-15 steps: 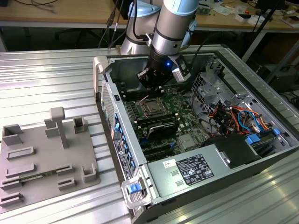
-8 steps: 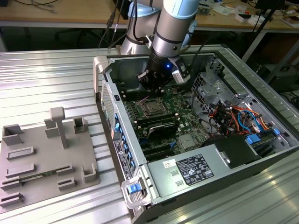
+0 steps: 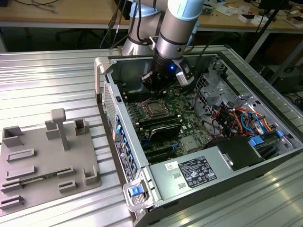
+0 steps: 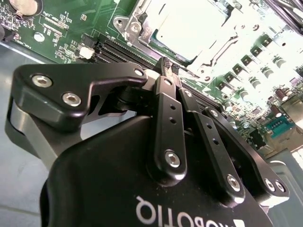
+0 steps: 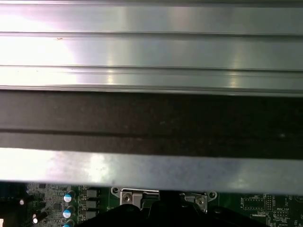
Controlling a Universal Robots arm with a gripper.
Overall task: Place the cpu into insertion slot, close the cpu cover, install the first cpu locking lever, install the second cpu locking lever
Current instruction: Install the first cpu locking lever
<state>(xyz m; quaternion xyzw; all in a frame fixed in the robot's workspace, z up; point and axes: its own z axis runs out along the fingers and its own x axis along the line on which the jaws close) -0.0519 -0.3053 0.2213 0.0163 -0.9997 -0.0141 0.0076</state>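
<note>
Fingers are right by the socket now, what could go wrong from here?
The shut fingers hang just beside the cpu cover; a small drift might scrape it or the cpu it frames. In the exterior view the gripper sits deep inside the computer case, so the arm may clip its wall.

Grey tray [image 3: 41, 160] beside computer case [image 3: 227, 190]

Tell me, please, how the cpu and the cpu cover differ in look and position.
The cpu is a solid, flat, pale silvery square; the cpu cover is a thin metal frame with an open centre. The cpu fills the middle, while the cpu cover runs round its edges. Both look metallic and lie flat on the green motherboard, just beyond the shut fingers.
</note>
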